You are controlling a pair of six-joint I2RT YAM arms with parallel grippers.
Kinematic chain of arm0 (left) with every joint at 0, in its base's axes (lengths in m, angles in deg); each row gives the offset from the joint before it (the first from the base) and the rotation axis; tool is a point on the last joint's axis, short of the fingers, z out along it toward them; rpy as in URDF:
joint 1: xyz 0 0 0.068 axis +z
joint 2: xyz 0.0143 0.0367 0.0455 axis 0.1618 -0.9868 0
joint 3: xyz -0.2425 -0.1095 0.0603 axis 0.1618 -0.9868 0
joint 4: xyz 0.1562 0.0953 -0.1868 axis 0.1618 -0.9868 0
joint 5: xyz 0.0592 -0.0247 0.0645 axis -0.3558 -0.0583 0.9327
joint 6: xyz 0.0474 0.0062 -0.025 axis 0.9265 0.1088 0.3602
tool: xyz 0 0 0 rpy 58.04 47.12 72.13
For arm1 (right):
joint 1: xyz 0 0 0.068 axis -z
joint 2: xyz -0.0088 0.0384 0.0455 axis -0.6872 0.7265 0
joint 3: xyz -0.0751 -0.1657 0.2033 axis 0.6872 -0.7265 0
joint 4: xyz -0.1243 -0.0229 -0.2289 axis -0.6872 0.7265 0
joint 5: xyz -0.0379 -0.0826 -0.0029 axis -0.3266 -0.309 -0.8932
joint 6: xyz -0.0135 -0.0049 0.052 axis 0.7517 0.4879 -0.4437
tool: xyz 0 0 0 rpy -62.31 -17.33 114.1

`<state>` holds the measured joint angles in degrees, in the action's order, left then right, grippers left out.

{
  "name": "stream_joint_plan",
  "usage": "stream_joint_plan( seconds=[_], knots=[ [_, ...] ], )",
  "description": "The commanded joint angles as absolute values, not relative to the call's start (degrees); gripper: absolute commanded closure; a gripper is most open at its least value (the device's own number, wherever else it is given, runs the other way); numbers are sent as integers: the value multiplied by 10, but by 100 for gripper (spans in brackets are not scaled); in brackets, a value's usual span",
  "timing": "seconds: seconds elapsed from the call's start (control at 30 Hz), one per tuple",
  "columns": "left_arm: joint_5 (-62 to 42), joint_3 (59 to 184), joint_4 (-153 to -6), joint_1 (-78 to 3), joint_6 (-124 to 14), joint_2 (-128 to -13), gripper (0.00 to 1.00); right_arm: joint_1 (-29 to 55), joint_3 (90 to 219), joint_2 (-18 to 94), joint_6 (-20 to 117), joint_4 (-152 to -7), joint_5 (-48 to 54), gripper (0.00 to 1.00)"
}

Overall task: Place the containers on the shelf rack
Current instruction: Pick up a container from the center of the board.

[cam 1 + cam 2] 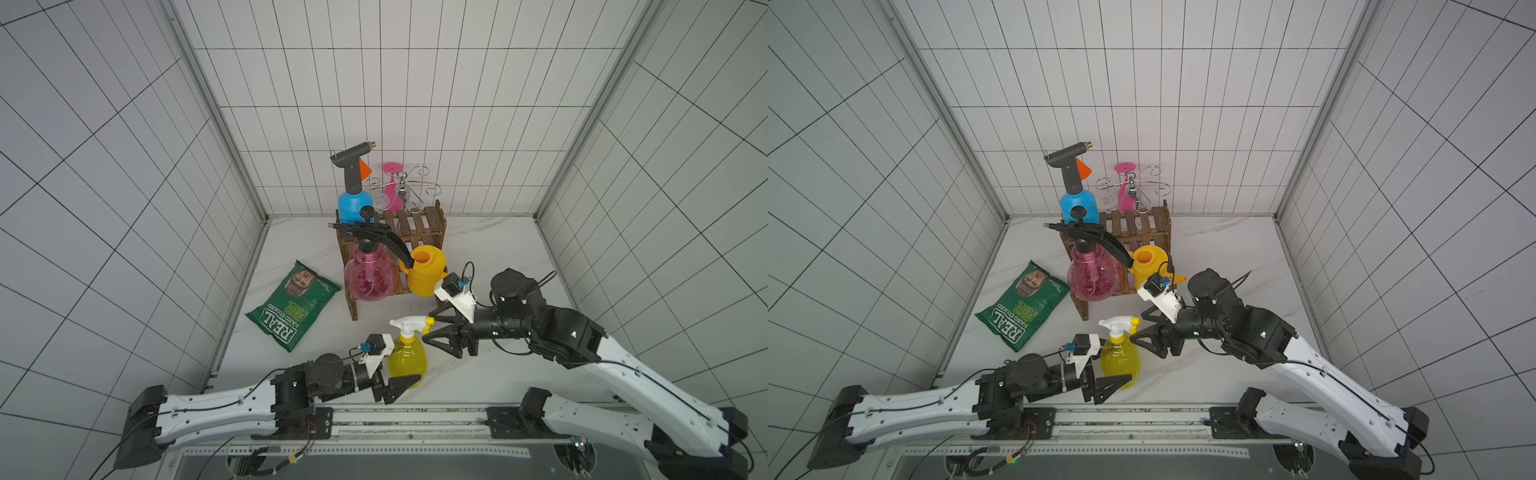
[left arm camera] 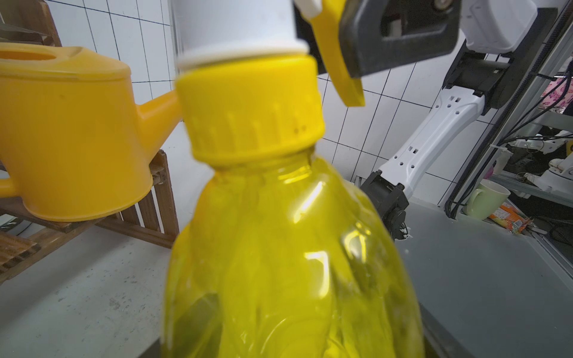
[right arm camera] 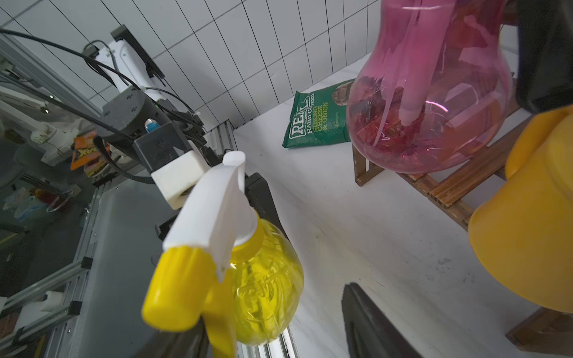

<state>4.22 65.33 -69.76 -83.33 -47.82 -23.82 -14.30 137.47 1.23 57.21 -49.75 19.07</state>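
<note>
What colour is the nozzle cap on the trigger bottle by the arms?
Yellow nozzle cap on a white spray head; clearest in the right wrist view.

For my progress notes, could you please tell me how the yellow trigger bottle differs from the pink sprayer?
The yellow trigger bottle is held up in the left gripper; the pink sprayer sits on the lower tier of the shelf rack. The bottle's head is white, the sprayer's black. Both are translucent and upright.
</note>
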Motion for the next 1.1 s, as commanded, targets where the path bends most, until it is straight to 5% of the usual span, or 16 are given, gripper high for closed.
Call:
stream_joint_plan(
  seconds=[0.0,0.37,0.83,1.07],
  knots=[
    [47,652,-683,-830,-485,-241,23,-140,1325,0,498,-698,208,32],
    [46,656,-685,-829,-486,-243,23,-148,1298,13,485,-780,200,49],
    [47,656,-679,-825,-495,-237,23,-157,1202,1,429,-1015,216,49],
    [49,656,-680,-823,-499,-236,23,-178,1212,42,436,-1034,207,74]
  ],
)
